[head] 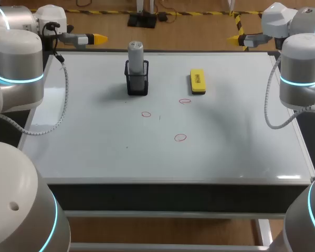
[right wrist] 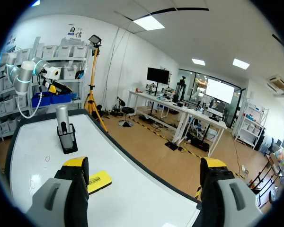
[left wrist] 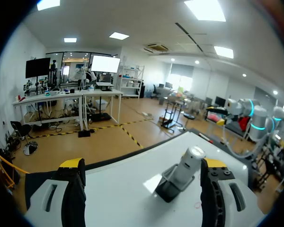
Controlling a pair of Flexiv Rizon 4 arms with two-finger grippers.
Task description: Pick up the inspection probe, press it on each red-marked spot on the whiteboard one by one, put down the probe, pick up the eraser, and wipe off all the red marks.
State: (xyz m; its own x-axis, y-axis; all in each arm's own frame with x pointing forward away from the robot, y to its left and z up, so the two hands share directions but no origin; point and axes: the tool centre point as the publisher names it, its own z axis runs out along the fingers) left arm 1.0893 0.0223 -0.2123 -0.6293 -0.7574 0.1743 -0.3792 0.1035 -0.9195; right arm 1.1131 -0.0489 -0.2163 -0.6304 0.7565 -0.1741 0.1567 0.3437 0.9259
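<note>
Standing wide apart with nothing between its yellow-tipped fingers, the left gripper (left wrist: pixel 142 165) is held behind and to the left of the black open-framed holder (head: pixel 137 84). The right gripper (right wrist: pixel 144 163) is likewise spread and empty, well to the holder's right. The grey cylindrical inspection probe (head: pixel 135 54) is seated upright in that holder, not yet grasped, on the flat white whiteboard (head: pixel 94 147). The yellow block eraser (head: pixel 198 82) lies to the holder's right. A first red ring (head: pixel 146 114) is drawn just in front of the holder, a second red ring (head: pixel 185 101) to its front right, and a third red ring (head: pixel 180 137) farther forward. If the probe is gripped low or drawn out at a slant, the light holder could be dragged up or tipped. A sliding press could smear the thin rings.
</note>
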